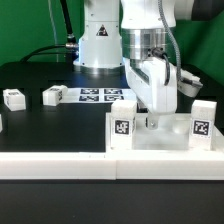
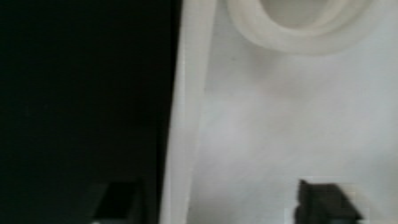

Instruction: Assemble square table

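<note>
At the desk's edge nearest the exterior camera, the Panda arm (image 1: 150,25) reaches straight down over the square table top (image 1: 170,142), the largest loose part of the job. The top sits hard against the long white rail (image 1: 60,165) that runs along that edge, probably so it is squared up and braced for fitting. Two tagged white uprights (image 1: 122,125) (image 1: 203,122) stand at its near corners; it is unclear whether they are fitted legs or part of the rim.

The gripper (image 1: 152,120) hangs low between them. In the wrist view its dark fingertips (image 2: 121,200) are spread wide across the top's (image 2: 267,120) edge, one over the black desk and one over white plastic, pinching nothing. A round corner socket (image 2: 294,30) lies just ahead, suggesting the arm is lining up on that corner.

The marker board (image 1: 100,96) lies flat mid-desk. Two loose legs (image 1: 13,98) (image 1: 53,95) rest on their sides toward the exterior view's left edge, well clear of the top.

The desk (image 1: 50,130) is matte black, and a green backdrop (image 1: 30,30) closes off the room behind.
</note>
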You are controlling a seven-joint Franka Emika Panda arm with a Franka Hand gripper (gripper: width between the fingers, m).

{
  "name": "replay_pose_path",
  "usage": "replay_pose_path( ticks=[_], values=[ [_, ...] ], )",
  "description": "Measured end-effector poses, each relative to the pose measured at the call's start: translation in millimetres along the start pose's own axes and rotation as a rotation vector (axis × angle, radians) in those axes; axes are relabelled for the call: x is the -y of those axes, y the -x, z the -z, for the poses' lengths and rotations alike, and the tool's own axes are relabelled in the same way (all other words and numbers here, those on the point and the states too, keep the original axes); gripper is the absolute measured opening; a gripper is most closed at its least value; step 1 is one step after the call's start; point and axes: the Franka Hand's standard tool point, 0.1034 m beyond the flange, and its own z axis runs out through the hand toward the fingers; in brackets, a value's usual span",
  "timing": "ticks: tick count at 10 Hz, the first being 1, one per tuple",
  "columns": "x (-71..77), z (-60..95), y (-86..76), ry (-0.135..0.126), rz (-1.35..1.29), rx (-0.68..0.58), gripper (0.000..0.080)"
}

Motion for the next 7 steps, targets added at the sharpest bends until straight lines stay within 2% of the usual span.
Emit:
replay_pose_path(
  ticks=[1,2,3,4,7],
  values=[
    [-3.1,-1.4,0.5,0.010,-0.001,0.003,0.0265],
    [-8.7,-3.8,1.1,0.028,-0.002,0.009,0.0265],
    [-11.9,-5.0,1.4,0.039,-0.006,0.012,0.0125],
    [-12.9,-5.0,0.0,0.040,-0.014,0.012,0.0076],
    [-13.3,-5.0,-0.6,0.040,-0.016,0.012,0.0076]
  ],
)
